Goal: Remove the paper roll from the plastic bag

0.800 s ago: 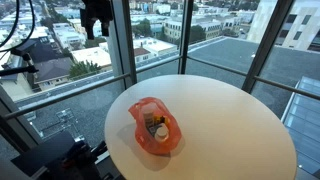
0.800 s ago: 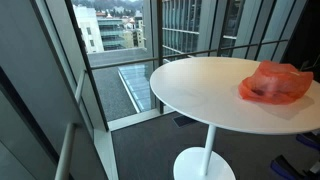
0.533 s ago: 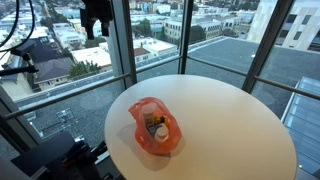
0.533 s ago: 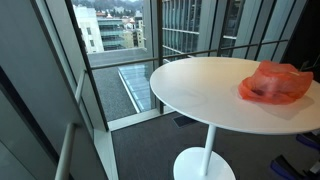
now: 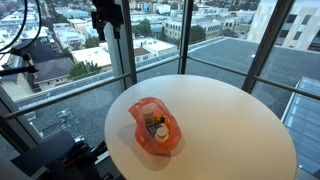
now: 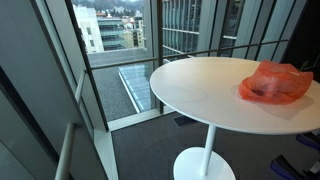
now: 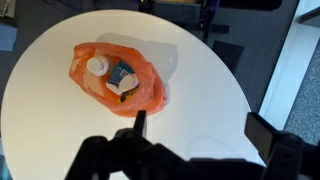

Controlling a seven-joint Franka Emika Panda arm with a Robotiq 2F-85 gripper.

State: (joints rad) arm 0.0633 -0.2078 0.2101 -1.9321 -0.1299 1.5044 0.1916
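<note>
A round white counter (image 5: 230,120) stands on a single pedestal (image 6: 205,160) beside floor-to-ceiling windows (image 5: 150,40) that look out on city rooftops; an orange plastic bag (image 5: 155,128) lies on the counter near its edge, and shows in both exterior views (image 6: 275,82). In the wrist view the bag (image 7: 115,78) lies slack with its mouth open upward; inside, a white round-ended thing, seemingly the roll (image 7: 97,67), sits at one end, touching a blue packet (image 7: 123,72) and a pale item (image 7: 120,90) that crowd beside it; the bag's plastic folds up around all three. The pincer (image 5: 107,25) hangs high above the counter in front of the glass, well apart from the bag; in the wrist view the pincer (image 7: 197,128) has its dark fingers (image 7: 140,122) spread wide and holds nothing; the bag and roll lie far below it, off to one side of the gap between the fingers.
</note>
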